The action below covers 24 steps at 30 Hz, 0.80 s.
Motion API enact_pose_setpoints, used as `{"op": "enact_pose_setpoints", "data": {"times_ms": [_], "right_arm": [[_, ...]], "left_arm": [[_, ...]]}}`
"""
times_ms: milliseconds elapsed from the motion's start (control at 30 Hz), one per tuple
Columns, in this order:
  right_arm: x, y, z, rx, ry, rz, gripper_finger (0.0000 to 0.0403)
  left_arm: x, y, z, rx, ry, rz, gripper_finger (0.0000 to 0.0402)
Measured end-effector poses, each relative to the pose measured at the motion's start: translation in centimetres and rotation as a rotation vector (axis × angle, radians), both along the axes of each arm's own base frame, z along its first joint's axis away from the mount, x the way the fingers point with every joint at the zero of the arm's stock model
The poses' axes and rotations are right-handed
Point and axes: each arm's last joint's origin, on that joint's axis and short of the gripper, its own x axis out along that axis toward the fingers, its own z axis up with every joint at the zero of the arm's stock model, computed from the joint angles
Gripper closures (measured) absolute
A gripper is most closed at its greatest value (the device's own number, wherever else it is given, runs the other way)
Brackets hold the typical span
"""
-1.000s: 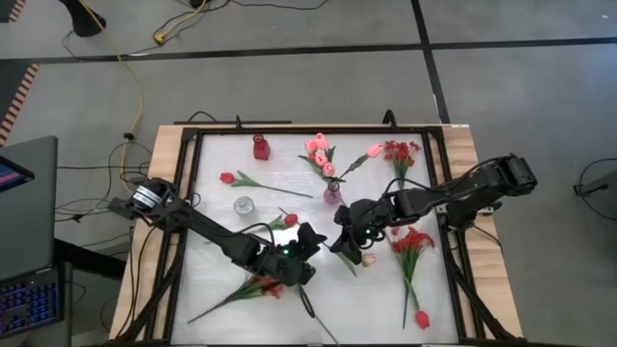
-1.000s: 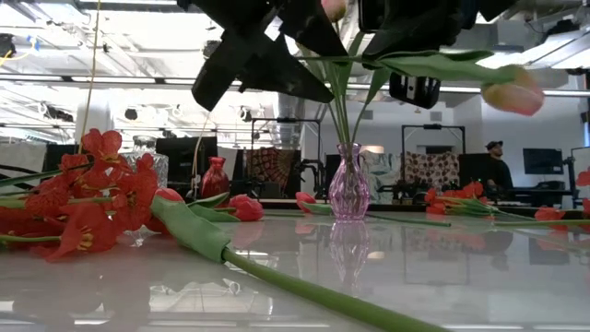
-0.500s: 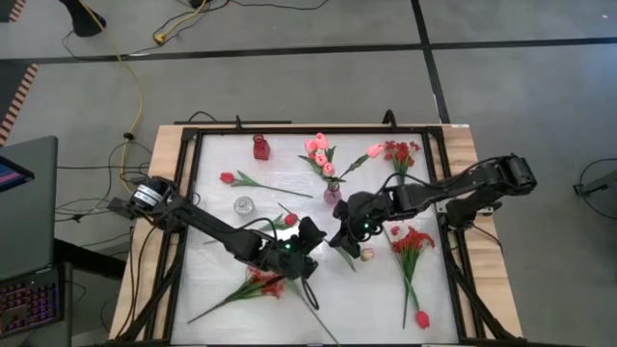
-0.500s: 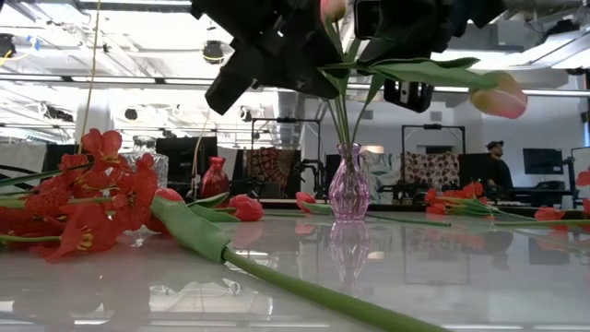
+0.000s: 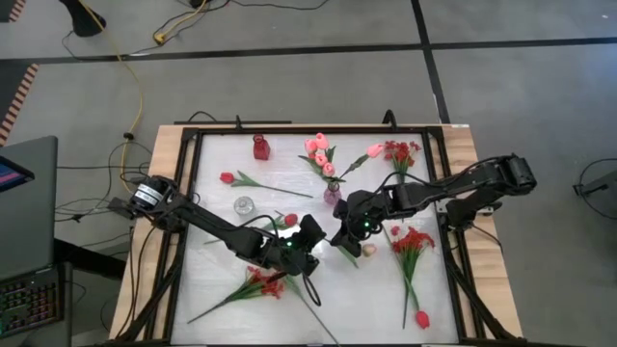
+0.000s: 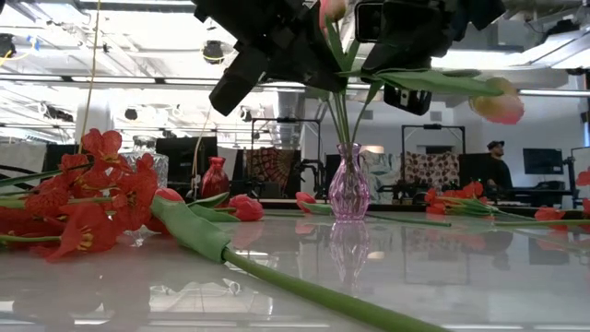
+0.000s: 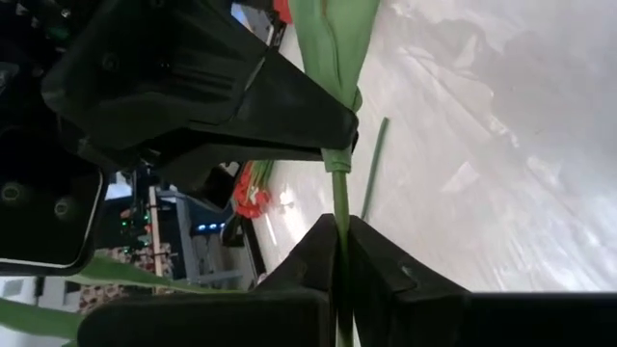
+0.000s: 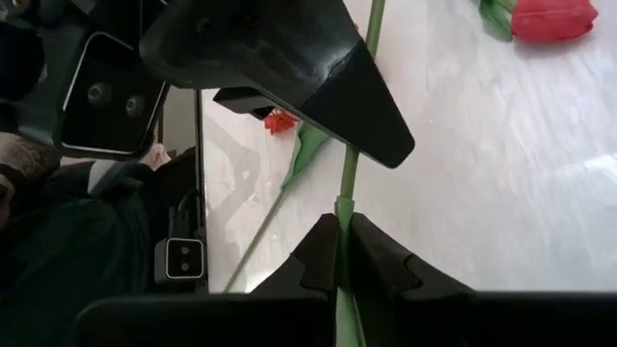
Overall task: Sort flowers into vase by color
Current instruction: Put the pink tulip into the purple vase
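L gripper fingers, wide a sec ago, are now pinching the pink tulip stem mid-table near the pink vase; R gripper is also clamping it, so handover looks underway.

My jaws are closed on a thin green stem, which runs out from between my two dark fingers and widens into a folded green leaf. Just past my fingertips the other arm's gripper has its dark finger against the same stem, where the leaf begins. Beyond lies the pale, glossy table, with a second green stem lying flat on it. Farther off sits a red spray of blossoms, I think, though it is small here.
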Motion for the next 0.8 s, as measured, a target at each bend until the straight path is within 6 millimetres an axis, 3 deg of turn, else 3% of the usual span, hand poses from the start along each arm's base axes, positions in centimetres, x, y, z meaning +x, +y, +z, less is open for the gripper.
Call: {"op": "enact_pose_setpoints", "data": {"times_ms": [300,533,667,800], "right_arm": [[0.1,-0.4,0.1,0.006,-0.014,0.038,0.0319],[-0.6,-0.8,0.4,-0.015,-0.014,0.118,0.0242],[-1.9,-0.9,1.2,-0.085,0.012,0.093,0.0215],[-3.2,0.0,2.5,-0.163,-0.035,0.101,0.0214]], "left_arm": [[0.0,-0.1,-0.1,-0.013,0.01,-0.019,0.0401],[-0.2,-0.1,-0.1,-0.042,0.006,-0.001,0.0401],[-1.2,-0.4,0.8,-0.165,0.034,-0.042,0.0401],[-2.2,-0.3,2.6,-0.303,0.026,-0.062,0.0401]]}}
